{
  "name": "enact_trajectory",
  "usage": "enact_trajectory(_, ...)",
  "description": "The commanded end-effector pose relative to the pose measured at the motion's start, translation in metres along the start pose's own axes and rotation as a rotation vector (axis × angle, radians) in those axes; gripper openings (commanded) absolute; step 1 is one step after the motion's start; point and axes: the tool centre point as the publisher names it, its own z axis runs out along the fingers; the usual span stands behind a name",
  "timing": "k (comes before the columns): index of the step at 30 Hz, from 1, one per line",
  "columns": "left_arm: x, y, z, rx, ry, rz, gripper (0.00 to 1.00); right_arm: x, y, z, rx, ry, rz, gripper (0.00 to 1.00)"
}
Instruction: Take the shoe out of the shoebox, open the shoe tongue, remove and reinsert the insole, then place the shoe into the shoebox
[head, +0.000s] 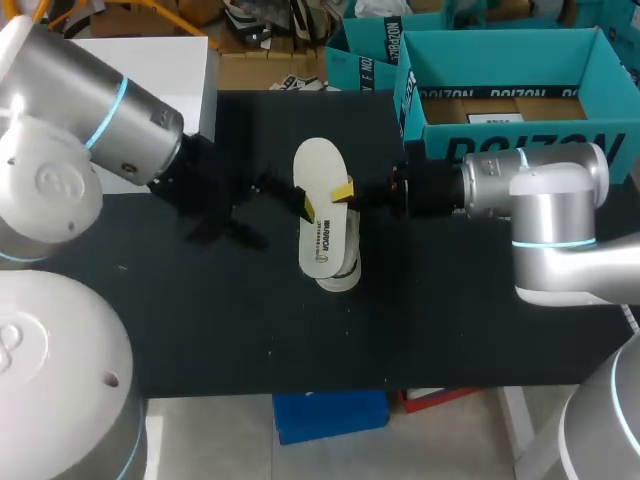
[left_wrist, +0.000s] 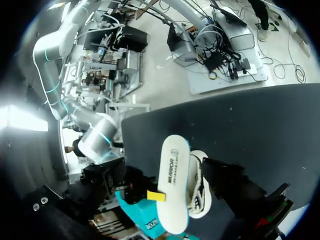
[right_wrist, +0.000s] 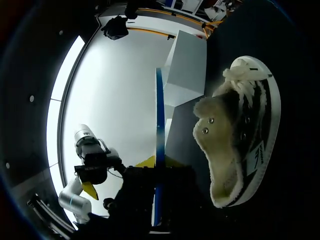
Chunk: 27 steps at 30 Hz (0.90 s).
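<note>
In the middle of the black desk (head: 450, 320) the right pincer (head: 325, 199) is clamped on a long cream-white insole (head: 318, 165), its two yellow fingertips (head: 343, 190) pressing it from opposite sides about halfway along its length. Seen from the right wrist, the insole (right_wrist: 159, 115) shows edge-on as a thin strip running straight out from between those tips. It is held over a black-and-white canvas sneaker with a fleecy cream lining (head: 345, 274), which rests on the desk and, from overhead, peeps out along the insole's right side and at its near end; whether the two touch I cannot tell. From the right wrist the sneaker (right_wrist: 240, 135) sits just beside the insole, its woolly opening and white laces facing the camera. The left wrist view has the insole (left_wrist: 172, 175) covering part of the sneaker (left_wrist: 200, 190), with one yellow fingertip (left_wrist: 156, 195) of the right pincer against the insole's edge. The right arm (head: 540, 190) comes in level from the right, in front of an open teal cardboard shoebox (head: 500, 40) standing at the far right of the desk, well apart from the sneaker. The left arm (head: 110, 110) comes in from the left; the left pincer (head: 228, 215) shows dark against the desk, near the insole but apart from it, and it is wide open. A plain white box (head: 140, 60) stands at the far left corner
</note>
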Motion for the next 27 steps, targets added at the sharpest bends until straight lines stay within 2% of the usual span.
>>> enact_trajectory(1,-0.010,0.006,-0.003,0.044,0.889,0.014,1.00,0.000,0.000,0.001,0.000,-0.001,0.000,0.00)
enact_trajectory(5,-0.012,0.007,-0.001,0.025,0.942,0.008,1.00,0.000,0.000,0.001,0.000,-0.001,0.000,0.00)
enact_trajectory(22,-0.014,0.007,0.002,0.029,0.955,0.012,1.00,0.000,0.000,0.001,0.000,-0.001,0.000,0.00)
enact_trajectory(24,-0.018,0.008,0.006,-0.014,1.005,0.015,1.00,0.000,0.000,0.001,0.000,-0.001,0.000,0.00)
enact_trajectory(27,-0.024,0.010,0.010,-0.070,0.998,0.038,1.00,0.000,0.000,0.001,0.000,-0.001,0.000,0.00)
